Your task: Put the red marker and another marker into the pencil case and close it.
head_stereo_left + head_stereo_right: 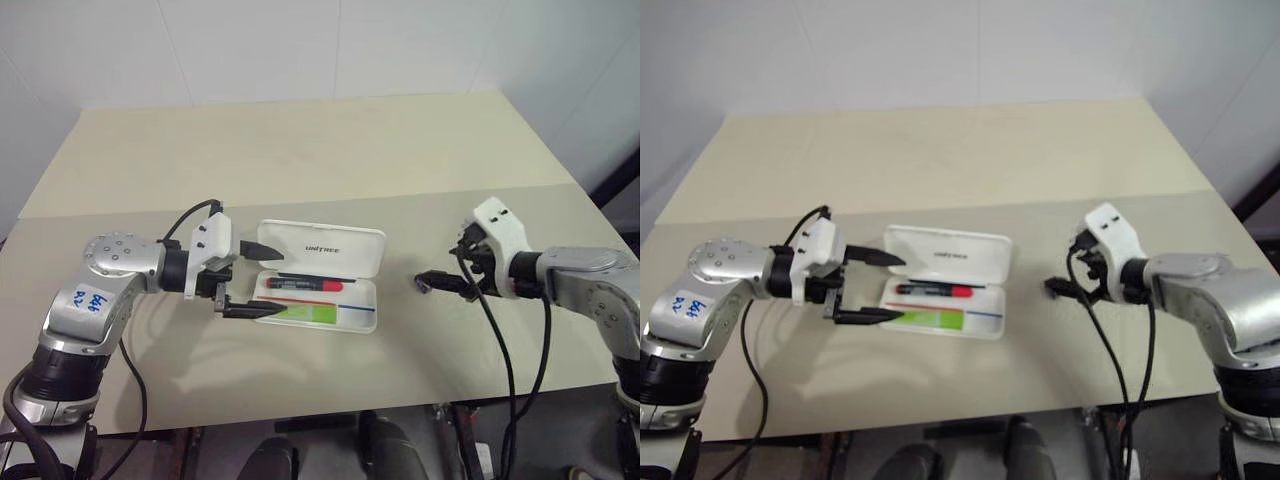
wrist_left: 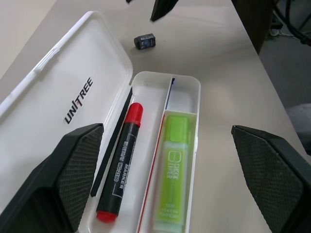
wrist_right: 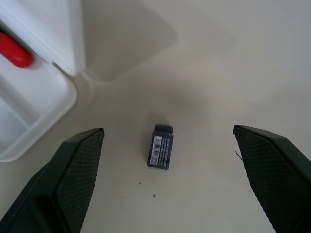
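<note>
The white hinged hard-plastic pencil case (image 1: 322,275) lies open on the beige table (image 1: 300,150), holding the slim red-and-black marker (image 2: 119,167) beside the short light-green highlighter marker (image 2: 172,170). The left gripper (image 1: 252,280) hovers at the case's end and the right gripper (image 1: 440,283) stands apart above a small dark block (image 3: 161,146), both with their 2 jaws spread and empty.

Silver arm shells, white wrist housings, black cross-hatched fingers on left hand (image 1: 248,280) and right hand (image 1: 432,282); black cables; blue handwritten label, illegible.
</note>
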